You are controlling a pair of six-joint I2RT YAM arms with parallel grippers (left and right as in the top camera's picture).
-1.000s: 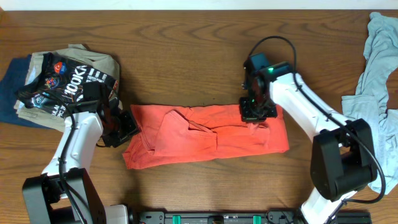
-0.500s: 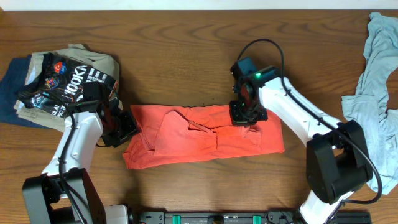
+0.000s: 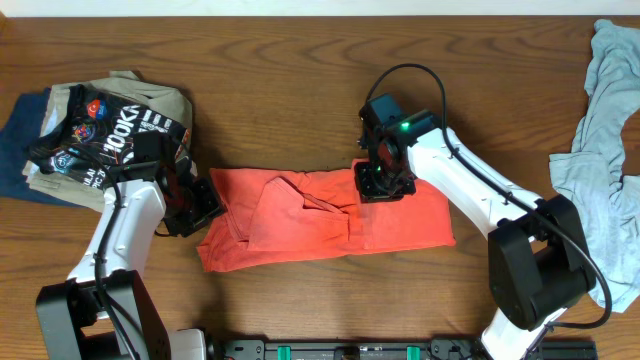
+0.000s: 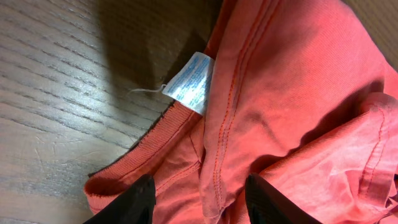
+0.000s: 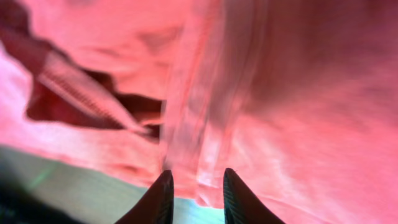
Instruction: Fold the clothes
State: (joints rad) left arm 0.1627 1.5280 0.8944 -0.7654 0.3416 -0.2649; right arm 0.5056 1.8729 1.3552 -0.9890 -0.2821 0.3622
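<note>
T-shirt right edge shifted left, right pincer seemingly parting.

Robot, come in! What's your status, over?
Red-orange cotton T-shirt folded into a strip. Left gripper open at collar end, right gripper open at far edge. Nothing blocking.

A brown wooden table with wavy grain fills the view, evenly lit, with only soft shadows. A pale strip runs along its far edge
</note>
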